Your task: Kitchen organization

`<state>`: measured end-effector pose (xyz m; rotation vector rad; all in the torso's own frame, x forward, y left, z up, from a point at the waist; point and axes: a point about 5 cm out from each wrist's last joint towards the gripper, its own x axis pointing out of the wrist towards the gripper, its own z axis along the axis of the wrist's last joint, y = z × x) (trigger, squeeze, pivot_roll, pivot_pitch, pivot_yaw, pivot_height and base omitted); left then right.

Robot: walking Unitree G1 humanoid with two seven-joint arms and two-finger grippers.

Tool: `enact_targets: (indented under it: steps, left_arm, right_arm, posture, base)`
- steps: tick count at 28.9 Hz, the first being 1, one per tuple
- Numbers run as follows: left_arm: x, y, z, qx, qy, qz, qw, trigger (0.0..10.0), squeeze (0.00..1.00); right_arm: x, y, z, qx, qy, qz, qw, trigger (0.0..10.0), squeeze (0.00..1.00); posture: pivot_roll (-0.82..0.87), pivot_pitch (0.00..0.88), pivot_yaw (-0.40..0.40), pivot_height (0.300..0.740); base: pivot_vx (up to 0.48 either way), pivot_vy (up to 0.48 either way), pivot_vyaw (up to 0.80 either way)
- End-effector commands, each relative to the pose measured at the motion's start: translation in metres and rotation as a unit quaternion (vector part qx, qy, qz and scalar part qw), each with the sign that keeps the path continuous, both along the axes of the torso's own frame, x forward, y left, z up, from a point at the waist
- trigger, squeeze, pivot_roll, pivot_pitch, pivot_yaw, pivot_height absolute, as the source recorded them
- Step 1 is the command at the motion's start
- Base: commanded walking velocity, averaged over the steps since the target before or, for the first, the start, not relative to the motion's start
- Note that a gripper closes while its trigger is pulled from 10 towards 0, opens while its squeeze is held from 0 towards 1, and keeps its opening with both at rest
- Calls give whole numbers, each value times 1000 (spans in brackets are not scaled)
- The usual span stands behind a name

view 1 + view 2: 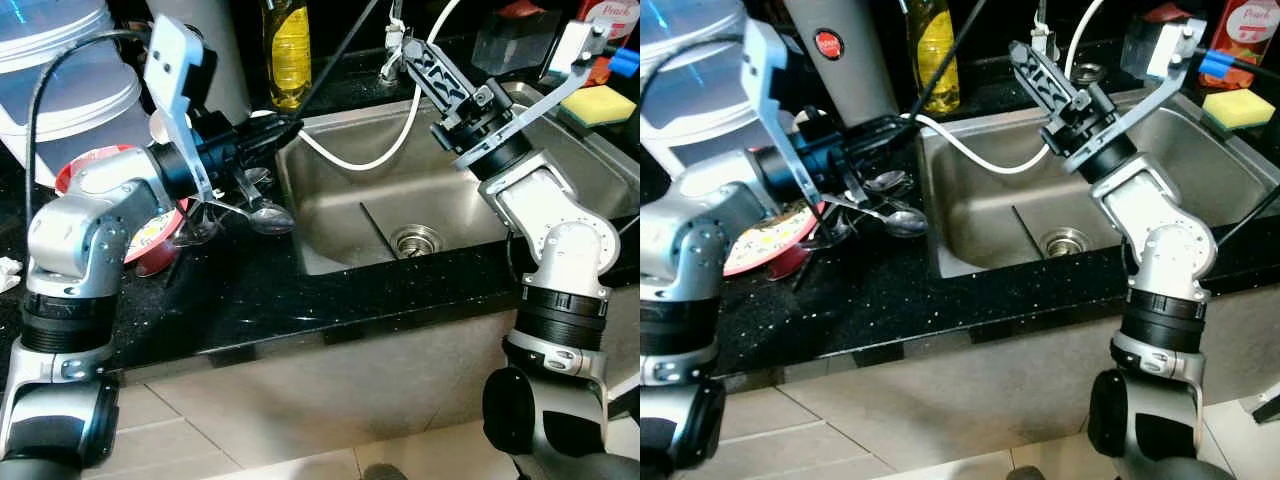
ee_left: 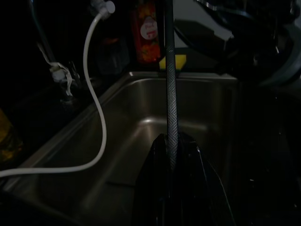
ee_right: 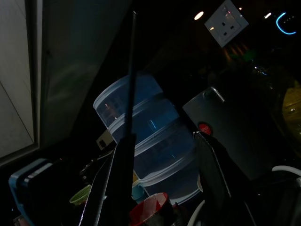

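- Left gripper point(image 1: 272, 132), at the sink's left rim, is clamped on a long dark rod point(image 2: 170, 94).
- Spoons point(image 1: 892, 215) lie on the black counter point(image 1: 260, 300) just left of the sink point(image 1: 340, 215).
- Right gripper point(image 1: 420, 55), raised over the sink's far side, has its fingers spread, holding nothing.

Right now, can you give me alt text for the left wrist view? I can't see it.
The left gripper is shut on a thin dark rod that points out over the steel sink. A white hose curves along the sink's side, and a yellow sponge and a red bottle sit behind it in the dark.
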<state>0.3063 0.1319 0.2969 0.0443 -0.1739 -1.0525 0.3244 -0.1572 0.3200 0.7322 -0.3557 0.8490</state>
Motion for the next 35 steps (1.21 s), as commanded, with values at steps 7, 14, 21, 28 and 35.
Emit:
enact_targets:
  steps: [7,14,21,28,35]
  left_arm:
    - [-6,-8,-9,11,13,-17,1000,10000,0]
    - [-12,-16,-17,17,23,-38,999,10000,0]
    - [-12,-16,-18,19,24,-37,999,10000,0]
    - [-11,-15,-17,19,21,-31,999,10000,0]
    - [-11,-14,-16,23,14,-24,999,10000,0]
  right_arm:
    - [-1,10,4,-4,-4,24,1000,10000,0]
    - [1,13,4,-12,2,26,1000,10000,0]
    - [2,14,4,-15,3,27,1000,2431,0]
    - [0,14,5,-11,-4,33,999,0,0]
    - [-1,15,6,-7,-7,36,999,0,0]
  posture:
    - [-49,18,72,740]
    - [-51,11,67,740]
    - [-51,11,65,740]
    - [-47,14,62,740]
    - [-44,16,62,740]
  base:
    - [0,0,0]
    - [0,0,0]
    - [0,0,0]
    - [0,0,0]
    - [0,0,0]
